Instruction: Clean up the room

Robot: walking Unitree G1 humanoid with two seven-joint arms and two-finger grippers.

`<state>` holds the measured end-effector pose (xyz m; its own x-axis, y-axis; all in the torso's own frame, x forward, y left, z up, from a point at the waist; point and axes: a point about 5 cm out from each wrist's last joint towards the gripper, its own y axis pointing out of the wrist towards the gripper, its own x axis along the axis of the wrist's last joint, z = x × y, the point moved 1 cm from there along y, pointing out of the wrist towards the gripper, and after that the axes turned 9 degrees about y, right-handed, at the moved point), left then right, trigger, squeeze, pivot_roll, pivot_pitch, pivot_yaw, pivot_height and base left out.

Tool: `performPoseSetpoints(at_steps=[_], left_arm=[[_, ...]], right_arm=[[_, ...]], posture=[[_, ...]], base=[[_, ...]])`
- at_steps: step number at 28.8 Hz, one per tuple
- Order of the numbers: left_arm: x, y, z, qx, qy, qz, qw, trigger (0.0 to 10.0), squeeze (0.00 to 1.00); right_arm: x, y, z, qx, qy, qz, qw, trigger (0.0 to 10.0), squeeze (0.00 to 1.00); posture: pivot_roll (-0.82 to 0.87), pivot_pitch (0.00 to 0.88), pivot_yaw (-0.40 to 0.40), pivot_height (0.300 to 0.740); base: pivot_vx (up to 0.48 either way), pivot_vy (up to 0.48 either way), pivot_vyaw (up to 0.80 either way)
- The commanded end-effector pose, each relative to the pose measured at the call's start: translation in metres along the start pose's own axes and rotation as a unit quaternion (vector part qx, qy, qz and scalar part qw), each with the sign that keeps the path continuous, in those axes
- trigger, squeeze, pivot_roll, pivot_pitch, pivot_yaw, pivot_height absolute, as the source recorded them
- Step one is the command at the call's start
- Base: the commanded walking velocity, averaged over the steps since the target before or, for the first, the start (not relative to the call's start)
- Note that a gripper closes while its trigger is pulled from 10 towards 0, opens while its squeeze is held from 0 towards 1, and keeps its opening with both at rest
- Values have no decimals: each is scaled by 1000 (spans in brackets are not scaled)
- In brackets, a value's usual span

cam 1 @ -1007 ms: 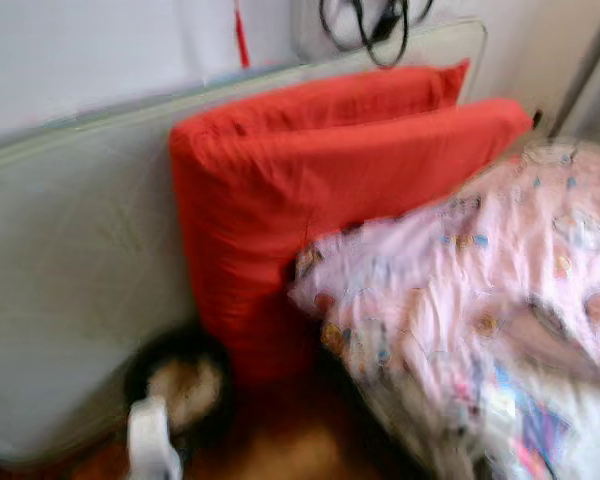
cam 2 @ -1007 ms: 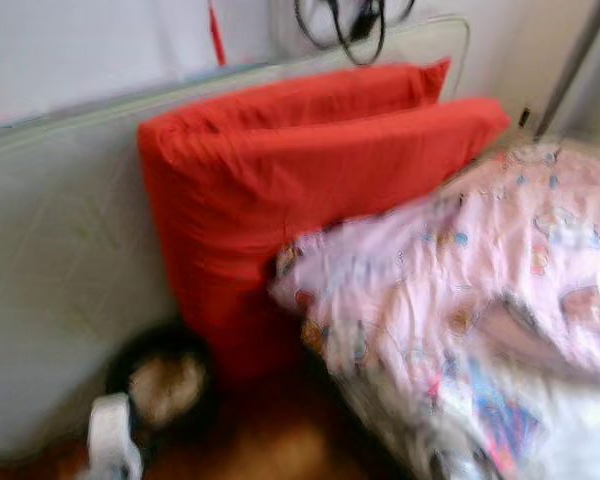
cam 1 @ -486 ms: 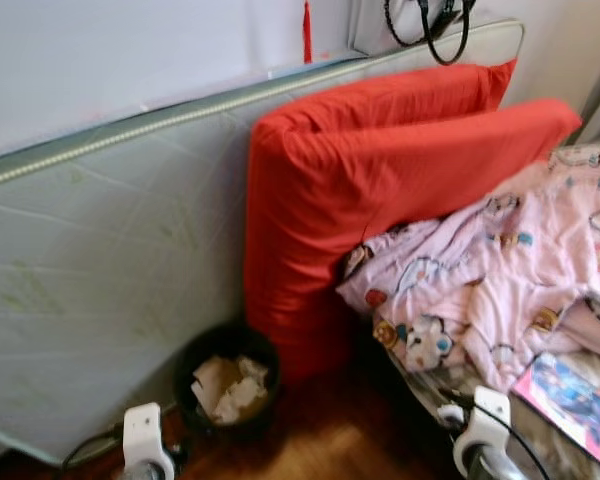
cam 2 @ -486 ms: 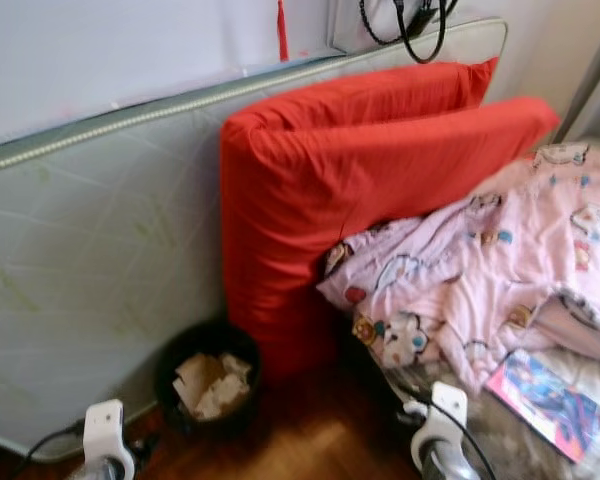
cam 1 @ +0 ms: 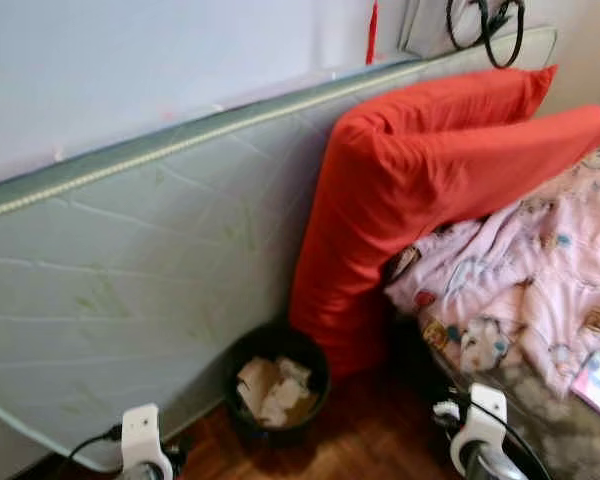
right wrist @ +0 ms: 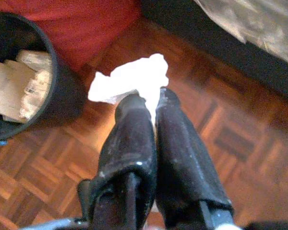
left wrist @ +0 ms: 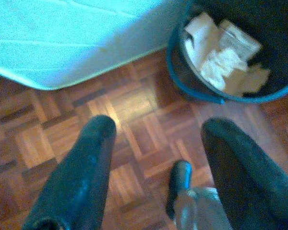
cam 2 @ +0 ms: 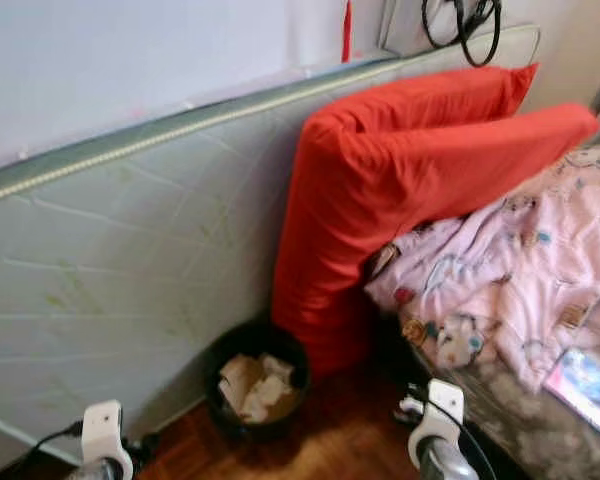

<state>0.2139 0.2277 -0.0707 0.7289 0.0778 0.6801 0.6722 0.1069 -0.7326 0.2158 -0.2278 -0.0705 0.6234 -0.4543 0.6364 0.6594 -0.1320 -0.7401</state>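
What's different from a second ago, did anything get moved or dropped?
The camera panned left, both grippers moved and the blur cleared; everything slid right in frame. The bin, red cushion and mattress kept their places. The right gripper pinches white tissue beside the bin; the left gripper is open.

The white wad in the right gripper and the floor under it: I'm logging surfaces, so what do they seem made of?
The white wad looks like crumpled tissue or paper: matte, soft creases, ragged edge. The floor looks like wood parquet with a light sheen: small reddish-brown blocks laid in alternating squares.
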Motion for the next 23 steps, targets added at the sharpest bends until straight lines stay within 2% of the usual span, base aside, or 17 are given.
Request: performPoseSetpoints(at_steps=[1,8,23], left_arm=[[-4,-1,4,4,10,11,1000,10000,0],[-5,-1,5,4,10,11,1000,10000,0],[-5,-2,4,1,6,4,1000,10000,0]], right_arm=[[1,1,3,4,1,0,1000,10000,0],[0,1,3,6,-1,4,1000,10000,0],[-1,0,4,18,-15,10,1000,10000,0]], posture=[[104,0,-4,740],[103,0,-2,740],[104,0,-3,740]], base=[[0,480,0],[0,480,0],[24,0,0]])
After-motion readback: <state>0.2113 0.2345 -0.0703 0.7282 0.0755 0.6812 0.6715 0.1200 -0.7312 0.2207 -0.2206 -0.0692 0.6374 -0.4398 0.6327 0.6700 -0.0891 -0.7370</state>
